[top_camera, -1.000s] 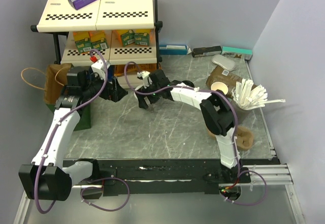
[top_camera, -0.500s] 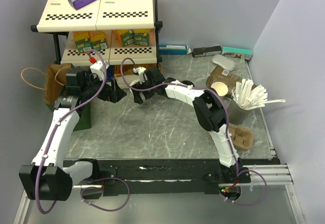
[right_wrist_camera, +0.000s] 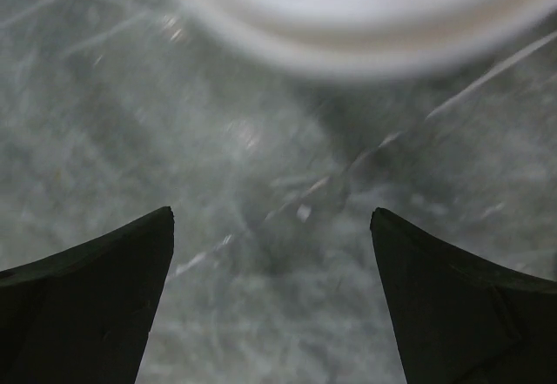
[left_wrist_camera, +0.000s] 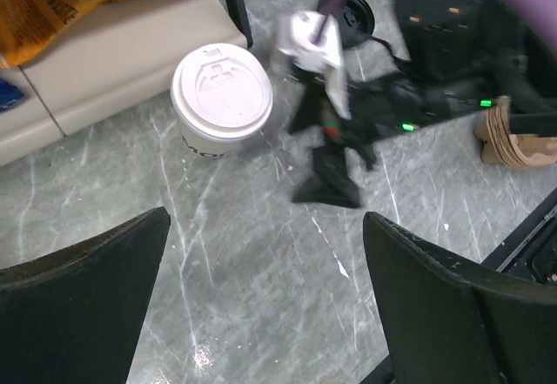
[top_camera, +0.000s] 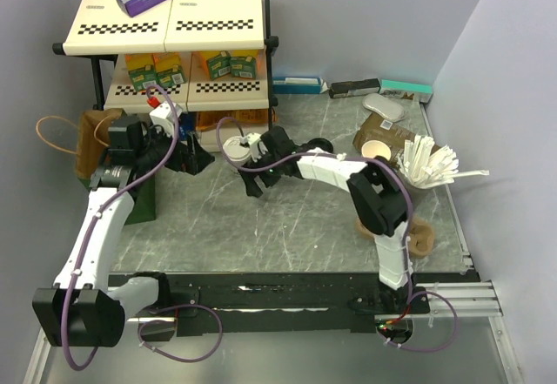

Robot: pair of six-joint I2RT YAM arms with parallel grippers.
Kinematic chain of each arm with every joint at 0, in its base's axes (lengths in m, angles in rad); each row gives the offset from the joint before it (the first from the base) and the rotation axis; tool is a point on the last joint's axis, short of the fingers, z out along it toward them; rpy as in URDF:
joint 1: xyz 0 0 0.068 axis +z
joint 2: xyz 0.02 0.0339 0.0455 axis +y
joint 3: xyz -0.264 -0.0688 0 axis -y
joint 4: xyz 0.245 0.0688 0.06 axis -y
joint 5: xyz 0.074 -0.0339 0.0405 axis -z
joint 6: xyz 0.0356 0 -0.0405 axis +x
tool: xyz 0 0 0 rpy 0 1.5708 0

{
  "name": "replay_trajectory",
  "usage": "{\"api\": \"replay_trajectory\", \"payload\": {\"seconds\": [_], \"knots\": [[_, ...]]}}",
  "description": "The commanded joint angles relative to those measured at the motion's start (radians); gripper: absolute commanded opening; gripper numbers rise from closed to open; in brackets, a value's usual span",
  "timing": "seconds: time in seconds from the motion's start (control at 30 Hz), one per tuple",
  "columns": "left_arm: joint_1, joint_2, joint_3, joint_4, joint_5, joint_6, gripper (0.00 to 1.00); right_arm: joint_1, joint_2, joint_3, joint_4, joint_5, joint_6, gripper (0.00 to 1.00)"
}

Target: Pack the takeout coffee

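Bright and even in the overhead view, lit softly from above, with no hard contrast; only faint, diffuse shadows under the arms on the grey marbled desk [top_camera: 287, 227], and dimmer beneath the shelf [top_camera: 209, 5] at the far left corner. Sharp nearly throughout there, slightly washed out on the pale walls. Crisp from the left wrist on the white lidded cup [left_wrist_camera: 221, 92] and the desk's veining, with a small glint of glare on the stone, but smeared by motion blur over the right end effector [left_wrist_camera: 328, 171]. Badly out of focus from the right wrist: soft, greyish white at the cup along the top, a soft grey shadow just below, fairly sharp-edged dark fingers [right_wrist_camera: 78, 306] in both lower corners.
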Motion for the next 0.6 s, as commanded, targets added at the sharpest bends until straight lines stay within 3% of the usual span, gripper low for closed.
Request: {"api": "replay_trajectory", "payload": {"seconds": [0.0,0.13,0.27,0.4,0.47,0.57], "knots": [[0.013,-0.047,0.038,0.004,-0.024,0.032,0.99,-0.049,-0.217,-0.110,-0.114,-0.158,-0.057,1.00],[0.014,-0.046,-0.013,0.004,-0.043,0.104,0.99,-0.169,-0.467,-0.247,-0.220,-0.348,-0.107,1.00],[0.004,-0.009,-0.045,0.073,0.003,0.110,0.99,-0.255,-0.681,-0.232,-0.494,-0.424,-0.304,0.98],[-0.012,0.049,-0.059,0.209,0.049,0.066,0.99,-0.270,-0.804,-0.155,-0.740,-0.361,-0.475,0.95],[-0.024,0.084,-0.047,0.240,0.071,0.026,0.99,-0.292,-0.839,-0.149,-0.834,-0.301,-0.579,0.88],[-0.071,0.138,0.002,0.237,0.085,0.049,0.99,-0.399,-0.909,-0.190,-1.005,-0.238,-0.694,0.80]]}}
